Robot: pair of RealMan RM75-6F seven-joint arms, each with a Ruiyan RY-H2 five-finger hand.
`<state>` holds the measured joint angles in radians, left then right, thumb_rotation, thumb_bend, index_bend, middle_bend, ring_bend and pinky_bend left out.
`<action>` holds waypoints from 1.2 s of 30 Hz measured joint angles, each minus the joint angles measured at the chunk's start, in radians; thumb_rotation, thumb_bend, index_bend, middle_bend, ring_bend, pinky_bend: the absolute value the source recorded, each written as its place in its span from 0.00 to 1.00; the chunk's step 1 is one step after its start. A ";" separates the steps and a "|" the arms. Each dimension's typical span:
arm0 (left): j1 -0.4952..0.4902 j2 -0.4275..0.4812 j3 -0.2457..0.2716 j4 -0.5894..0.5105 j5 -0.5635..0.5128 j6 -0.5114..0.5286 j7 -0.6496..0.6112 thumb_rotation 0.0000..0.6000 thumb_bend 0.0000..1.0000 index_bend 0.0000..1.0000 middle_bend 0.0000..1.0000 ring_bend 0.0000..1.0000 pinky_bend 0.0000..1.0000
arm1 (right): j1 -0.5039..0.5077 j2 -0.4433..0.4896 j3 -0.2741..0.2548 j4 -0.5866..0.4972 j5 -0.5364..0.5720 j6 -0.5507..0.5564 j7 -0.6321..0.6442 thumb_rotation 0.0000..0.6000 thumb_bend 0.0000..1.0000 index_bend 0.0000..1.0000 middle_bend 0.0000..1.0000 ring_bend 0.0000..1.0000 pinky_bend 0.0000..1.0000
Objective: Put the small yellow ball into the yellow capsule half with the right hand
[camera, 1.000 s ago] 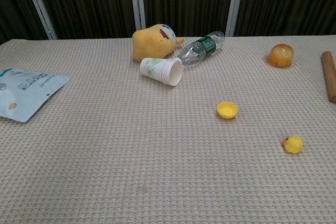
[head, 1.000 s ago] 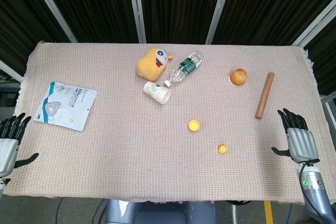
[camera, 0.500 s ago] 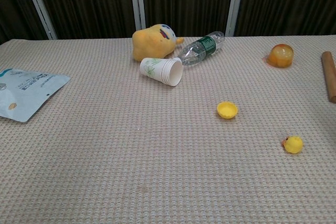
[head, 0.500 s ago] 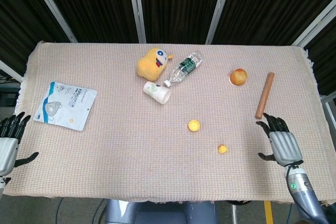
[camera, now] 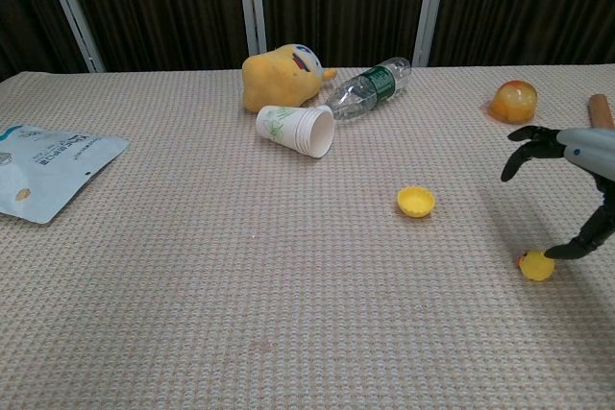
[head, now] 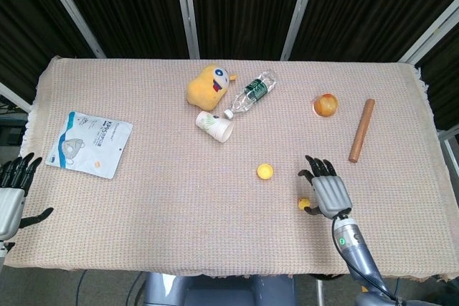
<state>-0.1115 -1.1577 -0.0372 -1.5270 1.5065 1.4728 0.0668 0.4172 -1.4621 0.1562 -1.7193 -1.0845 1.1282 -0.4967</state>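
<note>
The small yellow ball point(head: 303, 203) point(camera: 536, 265) lies on the cloth near the front right. Left of it and a little further back, the yellow capsule half point(head: 265, 171) point(camera: 415, 201) sits with its hollow facing up. My right hand point(head: 327, 193) point(camera: 574, 180) hovers just right of the ball, fingers spread and holding nothing; its thumb tip reaches down beside the ball. My left hand point(head: 13, 195) rests off the table's front left corner, fingers apart and empty; the chest view does not show it.
A paper cup point(head: 215, 126), a plastic bottle point(head: 250, 92) and a yellow plush toy point(head: 207, 85) lie at the back centre. An orange capsule point(head: 325, 104) and a wooden stick point(head: 361, 130) are at the right. A mask packet point(head: 88, 142) lies at the left.
My right hand has swept left from the table's right edge to just beside the small yellow ball, and now shows in the chest view. The left hand has stayed still.
</note>
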 measured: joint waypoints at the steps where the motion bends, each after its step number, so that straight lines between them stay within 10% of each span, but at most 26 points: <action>1: 0.000 0.000 0.000 0.001 0.000 0.000 -0.001 1.00 0.00 0.00 0.00 0.00 0.08 | 0.004 -0.015 0.002 0.006 0.014 0.001 -0.007 1.00 0.09 0.30 0.00 0.00 0.00; 36: -0.002 0.006 0.005 -0.006 0.002 -0.006 -0.002 1.00 0.00 0.00 0.00 0.00 0.08 | 0.031 -0.133 -0.032 0.090 0.099 0.021 -0.033 1.00 0.19 0.43 0.00 0.00 0.00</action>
<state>-0.1134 -1.1520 -0.0326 -1.5333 1.5082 1.4665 0.0649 0.4486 -1.5956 0.1244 -1.6291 -0.9854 1.1491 -0.5301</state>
